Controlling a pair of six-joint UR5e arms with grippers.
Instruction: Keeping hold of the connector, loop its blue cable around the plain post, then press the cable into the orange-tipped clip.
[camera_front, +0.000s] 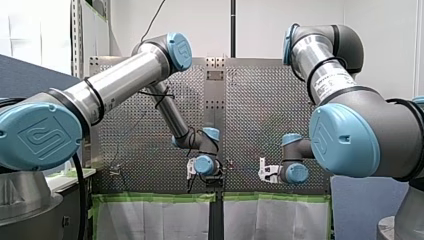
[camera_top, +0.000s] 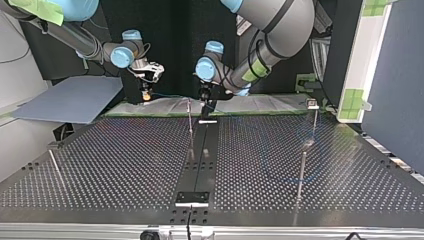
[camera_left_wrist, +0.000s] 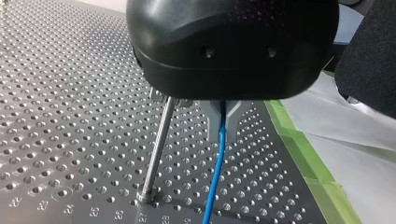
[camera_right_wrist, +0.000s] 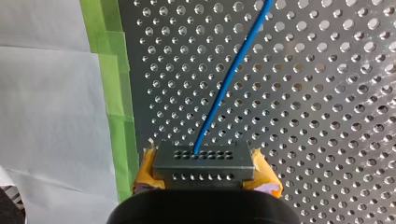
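Note:
My right gripper is shut on a grey connector, which sits between its yellow pads. A blue cable leaves the connector and runs out over the perforated table. In the left wrist view my left gripper has its metal fingers shut on the blue cable, which hangs down to the plate. A plain metal post stands upright close beside those fingers. In the top view my right gripper is at the left, and my left gripper is right of the post. I cannot make out an orange-tipped clip.
Green tape and white paper border the table's edge by both grippers. More thin posts stand on the perforated table, one with a small block head. Slack cable loops faintly across the plate at the top view's right.

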